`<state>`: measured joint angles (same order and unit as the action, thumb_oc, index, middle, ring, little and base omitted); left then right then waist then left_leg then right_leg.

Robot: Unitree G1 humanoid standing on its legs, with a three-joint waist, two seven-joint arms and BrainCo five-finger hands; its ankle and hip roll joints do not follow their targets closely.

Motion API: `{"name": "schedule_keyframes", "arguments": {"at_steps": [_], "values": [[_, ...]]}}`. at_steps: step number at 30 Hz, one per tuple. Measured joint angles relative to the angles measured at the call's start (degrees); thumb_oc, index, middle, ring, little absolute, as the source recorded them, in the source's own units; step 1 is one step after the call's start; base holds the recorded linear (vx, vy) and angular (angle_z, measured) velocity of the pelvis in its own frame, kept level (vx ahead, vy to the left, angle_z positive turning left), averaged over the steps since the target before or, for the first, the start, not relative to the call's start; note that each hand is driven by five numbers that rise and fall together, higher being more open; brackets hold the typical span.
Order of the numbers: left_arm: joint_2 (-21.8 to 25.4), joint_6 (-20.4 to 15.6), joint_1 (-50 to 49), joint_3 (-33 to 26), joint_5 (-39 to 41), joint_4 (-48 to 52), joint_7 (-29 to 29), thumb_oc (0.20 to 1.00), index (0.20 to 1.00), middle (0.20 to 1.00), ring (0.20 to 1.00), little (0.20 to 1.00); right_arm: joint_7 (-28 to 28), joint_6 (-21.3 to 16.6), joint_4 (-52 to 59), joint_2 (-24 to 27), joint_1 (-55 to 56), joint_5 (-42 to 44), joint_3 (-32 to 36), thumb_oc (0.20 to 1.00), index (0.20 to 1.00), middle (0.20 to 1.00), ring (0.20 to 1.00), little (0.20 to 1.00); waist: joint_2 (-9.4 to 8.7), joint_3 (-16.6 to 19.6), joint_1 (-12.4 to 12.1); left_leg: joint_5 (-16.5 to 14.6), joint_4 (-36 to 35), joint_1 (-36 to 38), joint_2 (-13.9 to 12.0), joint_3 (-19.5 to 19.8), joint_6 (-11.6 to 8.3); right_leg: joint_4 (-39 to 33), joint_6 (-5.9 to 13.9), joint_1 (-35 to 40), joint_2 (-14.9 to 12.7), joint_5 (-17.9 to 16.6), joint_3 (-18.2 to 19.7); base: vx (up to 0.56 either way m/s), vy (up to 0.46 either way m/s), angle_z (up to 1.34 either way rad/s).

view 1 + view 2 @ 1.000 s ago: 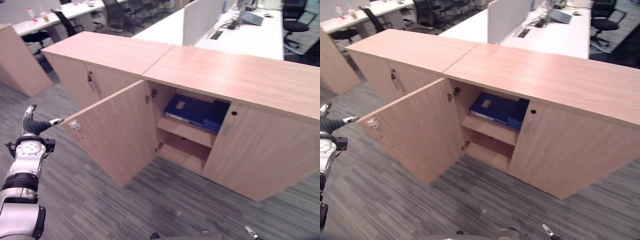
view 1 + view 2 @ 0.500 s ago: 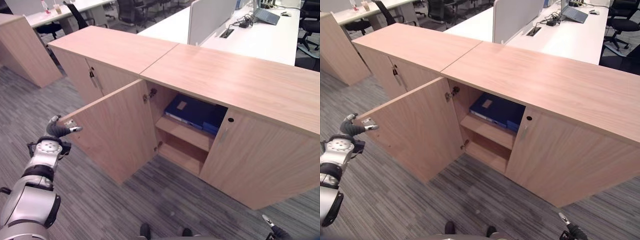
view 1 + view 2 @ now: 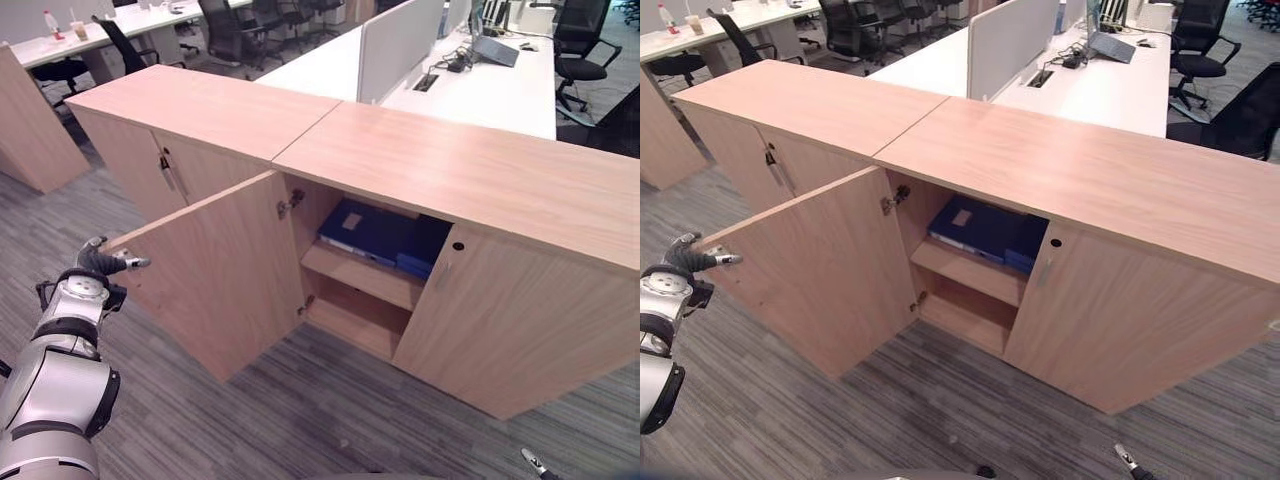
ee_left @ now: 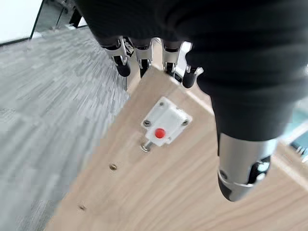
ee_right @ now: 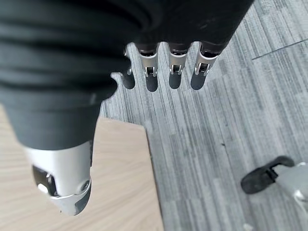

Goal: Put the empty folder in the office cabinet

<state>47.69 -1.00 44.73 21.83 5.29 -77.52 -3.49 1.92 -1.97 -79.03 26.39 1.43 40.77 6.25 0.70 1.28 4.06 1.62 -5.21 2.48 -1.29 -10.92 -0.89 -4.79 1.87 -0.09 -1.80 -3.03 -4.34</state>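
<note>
A long wooden cabinet is seen from above on a grey carpeted floor. Its left door is swung wide open; the right door is closed. Inside the open compartment, a blue folder is laid flat on the upper shelf, with further blue items just beside it toward the closed door. The lower shelf is seen beneath it.

The left hand is held at the free edge of the open door, near its top corner. In the left wrist view, the fingers are seen open over the door's edge, and the thumb is laid against the inner face, so the edge is between them but not pinched. A white latch with a red button is fixed to that inner face, just beside the hand.

In the right wrist view, the right hand is held low above the carpet, fingers straight and relaxed, nothing held. A wooden panel is seen beneath its thumb.

Behind the cabinet, white desks with a grey divider and black chairs are seen.
</note>
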Motion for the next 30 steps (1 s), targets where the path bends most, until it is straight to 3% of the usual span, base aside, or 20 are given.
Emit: {"name": "schedule_keyframes", "arguments": {"at_steps": [13, 17, 20, 22, 25, 26, 28, 29, 30], "values": [[-0.4, 3.1, 6.6, 12.3, -13.9, -3.4, 3.1, 1.000, 1.000, 1.000, 1.000, 1.000, 1.3, 0.9, -2.0, 0.2, 0.7, -4.3, -2.2, 1.000, 1.000, 1.000, 1.000, 1.000, -1.83, 1.3, 0.2, 0.3, 0.0, -3.7, 1.1, -1.4, 1.16, 0.2, 0.91, -4.3, -0.9, -1.8, 1.3, -0.01, 0.031, -0.05], [-3.2, 2.7, 8.5, 15.1, -16.5, -0.5, 5.4, 1.000, 1.000, 1.000, 1.000, 1.000, 1.9, 1.3, -2.0, -0.7, -0.1, -5.6, -3.9, 1.000, 1.000, 1.000, 1.000, 1.000, -2.04, 1.5, 0.2, 0.4, 0.0, -3.3, 1.5, -1.4, 1.56, 0.1, 1.16, -3.8, -1.4, -1.9, 1.2, 0.01, 0.005, 0.02], [-6.2, 2.6, 8.9, 16.7, -16.8, 8.2, 7.3, 1.000, 1.000, 1.000, 1.000, 1.000, 1.9, 1.3, -1.1, -1.0, -1.1, -6.0, -5.7, 1.000, 1.000, 1.000, 1.000, 1.000, -2.12, 1.8, 0.2, 0.3, 0.0, -3.1, 1.7, -1.9, 1.65, 0.1, 1.42, -3.7, -1.5, -2.1, 1.6, 0.00, 0.000, -0.08], [-4.2, 3.2, 8.8, 19.2, -15.0, 17.3, 10.8, 1.000, 1.000, 1.000, 1.000, 1.000, 2.1, 1.3, 0.5, -1.1, -1.0, -6.0, -5.7, 1.000, 1.000, 1.000, 1.000, 1.000, -2.06, 1.8, 0.3, 0.3, 0.0, -2.7, 1.7, -2.3, 1.68, -0.2, 1.59, -3.1, -1.6, -2.4, 1.8, 0.01, 0.000, -0.13], [5.7, 3.2, 6.9, 28.5, -7.9, 33.6, 18.7, 1.000, 1.000, 1.000, 1.000, 1.000, 3.3, 1.3, 0.9, -1.2, -0.2, -6.0, -5.7, 1.000, 1.000, 1.000, 1.000, 1.000, -1.90, 1.5, 0.4, 0.3, 0.0, -2.3, 1.7, -2.6, 1.73, -0.2, 1.61, -2.8, -1.8, -2.3, 1.9, 0.01, 0.003, 0.00], [9.1, 4.1, 6.7, 32.1, -1.0, 41.6, 21.2, 1.000, 1.000, 1.000, 1.000, 1.000, 3.8, 1.4, 0.6, -1.2, 0.2, -6.1, -5.7, 1.000, 1.000, 1.000, 1.000, 1.000, -1.80, 1.5, 0.0, 0.2, 0.0, -2.2, 1.7, -2.6, 1.77, -0.2, 1.72, -2.6, -1.9, -2.2, 1.9, 0.03, 0.009, 0.07], [12.5, 5.2, 7.5, 36.6, 7.4, 47.8, 22.6, 1.000, 1.000, 1.000, 1.000, 1.000, 4.3, 1.3, 0.4, -1.2, 0.2, -6.2, -5.7, 1.000, 1.000, 1.000, 1.000, 1.000, -1.81, 1.5, 0.1, 0.2, 0.0, -2.0, 1.8, -2.6, 1.84, -0.3, 1.79, -2.7, -2.0, -2.2, 1.9, 0.01, 0.005, 0.06], [14.6, 7.3, 10.0, 42.5, 18.8, 56.0, 24.3, 1.000, 1.000, 1.000, 1.000, 1.000, 4.4, 1.1, 0.2, -1.5, 0.0, -6.2, -5.8, 1.000, 1.000, 1.000, 1.000, 1.000, -1.79, 1.5, 0.0, 0.1, 0.0, -1.9, 2.0, -2.5, 1.98, -0.5, 2.17, -2.4, -2.3, -1.9, 1.7, -0.01, -0.001, 0.09], [15.7, 7.4, 11.2, 45.3, 23.2, 60.9, 25.8, 1.000, 1.000, 1.000, 1.000, 1.000, 4.4, 0.9, 0.0, -1.7, 0.2, -6.2, -5.6, 1.000, 1.000, 1.000, 1.000, 1.000, -1.74, 1.5, 0.0, 0.0, 0.0, -1.9, 2.2, -2.5, 2.03, -0.5, 2.31, -2.3, -2.5, -1.8, 1.7, -0.02, -0.007, 0.13]]}}
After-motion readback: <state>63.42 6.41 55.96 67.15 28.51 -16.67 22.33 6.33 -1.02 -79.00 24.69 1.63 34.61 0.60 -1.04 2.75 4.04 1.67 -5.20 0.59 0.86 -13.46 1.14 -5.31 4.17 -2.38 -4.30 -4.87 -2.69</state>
